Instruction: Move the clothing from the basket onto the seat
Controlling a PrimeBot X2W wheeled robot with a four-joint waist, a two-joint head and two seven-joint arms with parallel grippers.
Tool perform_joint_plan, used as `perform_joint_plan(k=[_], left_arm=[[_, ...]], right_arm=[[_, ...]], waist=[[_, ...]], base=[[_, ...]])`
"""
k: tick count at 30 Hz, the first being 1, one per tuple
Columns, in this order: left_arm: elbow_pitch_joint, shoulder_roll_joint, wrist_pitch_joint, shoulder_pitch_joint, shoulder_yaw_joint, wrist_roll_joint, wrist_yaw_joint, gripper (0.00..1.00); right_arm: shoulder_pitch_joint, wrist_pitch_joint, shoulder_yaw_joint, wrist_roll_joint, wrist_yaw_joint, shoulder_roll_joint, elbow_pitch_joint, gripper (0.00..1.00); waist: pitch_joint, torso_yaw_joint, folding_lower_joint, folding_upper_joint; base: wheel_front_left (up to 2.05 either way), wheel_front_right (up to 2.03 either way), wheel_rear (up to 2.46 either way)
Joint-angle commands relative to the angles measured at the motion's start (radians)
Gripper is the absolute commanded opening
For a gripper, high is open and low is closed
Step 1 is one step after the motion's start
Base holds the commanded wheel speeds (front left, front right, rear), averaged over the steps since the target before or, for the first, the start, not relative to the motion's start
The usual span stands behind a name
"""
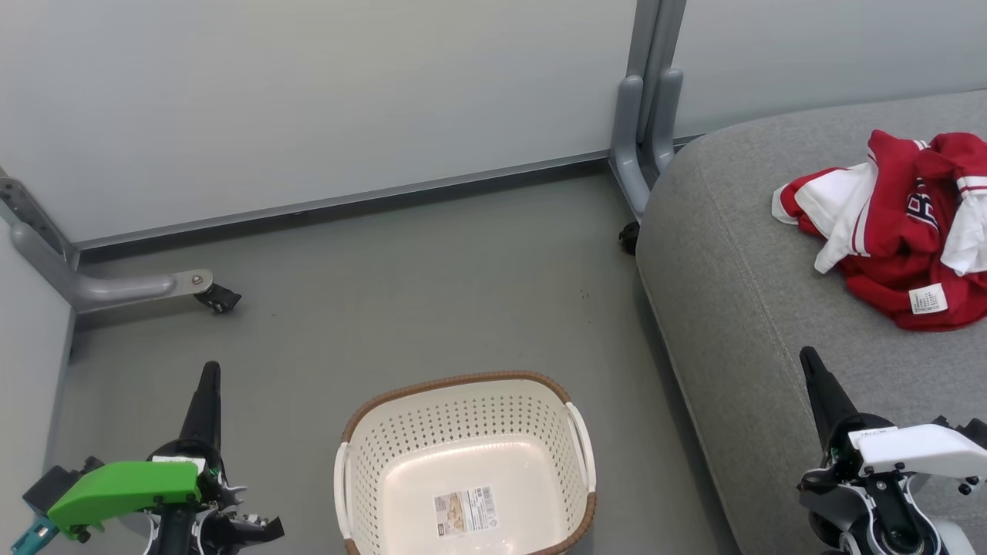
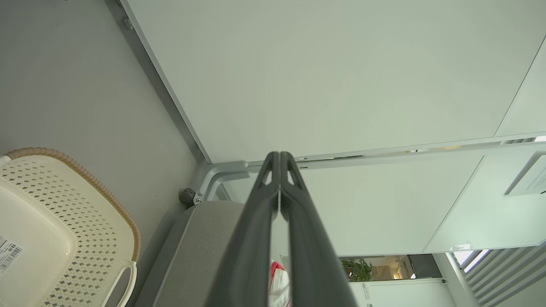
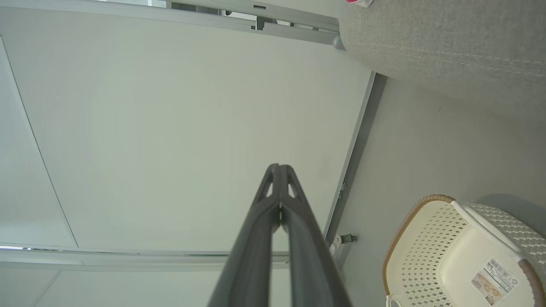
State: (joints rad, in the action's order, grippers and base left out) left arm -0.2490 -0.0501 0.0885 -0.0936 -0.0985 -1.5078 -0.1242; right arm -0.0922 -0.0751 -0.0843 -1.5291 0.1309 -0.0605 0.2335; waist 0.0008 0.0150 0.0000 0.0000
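clothing (image 1: 894, 231): red-and-white heap lying on the seat (image 1: 740, 270), toward its right | basket (image 1: 463, 420): on the floor (image 1: 385, 293) beside the seat, barcode label (image 1: 463, 511) on its bottom | left fingers (image 1: 204, 416): clenched together, grasping nothing, above the floor | right fingers (image 1: 825, 393): clenched together, grasping nothing, above the seat's near part

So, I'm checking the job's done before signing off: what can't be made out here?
- Head view: the clothing on the seat runs past the right edge; folds hide most of its lettering.
- Head view: the bottom edge cuts off the basket at its near rim; its label is too small to read.
- Left wrist view: the left gripper hides nearly all the clothing.
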Motion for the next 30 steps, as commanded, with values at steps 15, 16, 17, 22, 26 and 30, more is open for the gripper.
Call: perform_joint_plan(k=[15,16,17,22,26,30], left_arm=[[0.005,0.000,0.030,-0.022,-0.019,-0.107,-0.010,0.00],[0.005,0.000,0.030,-0.021,-0.019,-0.106,-0.010,0.00],[0.004,0.000,0.030,-0.020,-0.019,-0.106,-0.010,0.00],[0.004,0.000,0.029,-0.020,-0.018,-0.106,-0.010,0.00],[0.004,0.000,0.029,-0.020,-0.018,-0.106,-0.010,0.00],[0.004,0.000,0.029,-0.020,-0.018,-0.106,-0.010,0.00]], right_arm=[[-0.019,-0.029,-0.015,-0.101,0.000,-0.004,0.013,0.00],[-0.019,-0.028,-0.015,-0.099,0.000,-0.004,0.013,0.00],[-0.019,-0.029,-0.015,-0.099,0.000,-0.004,0.013,0.00],[-0.019,-0.030,-0.017,-0.097,0.000,-0.003,0.013,0.00],[-0.019,-0.030,-0.017,-0.096,0.000,-0.002,0.013,0.00],[-0.019,-0.032,-0.018,-0.094,0.000,-0.001,0.013,0.00]], waist=[[0.002,-0.015,0.0000,0.0000],[0.002,-0.015,0.0000,0.0000],[0.002,-0.015,0.0000,0.0000],[0.002,-0.015,0.0000,0.0000],[0.002,-0.015,0.0000,0.0000],[0.002,-0.015,0.0000,0.0000]], base=[[0.00,0.00,0.00],[0.00,0.00,0.00],[0.00,0.00,0.00],[0.00,0.00,0.00],[0.00,0.00,0.00],[0.00,0.00,0.00]])
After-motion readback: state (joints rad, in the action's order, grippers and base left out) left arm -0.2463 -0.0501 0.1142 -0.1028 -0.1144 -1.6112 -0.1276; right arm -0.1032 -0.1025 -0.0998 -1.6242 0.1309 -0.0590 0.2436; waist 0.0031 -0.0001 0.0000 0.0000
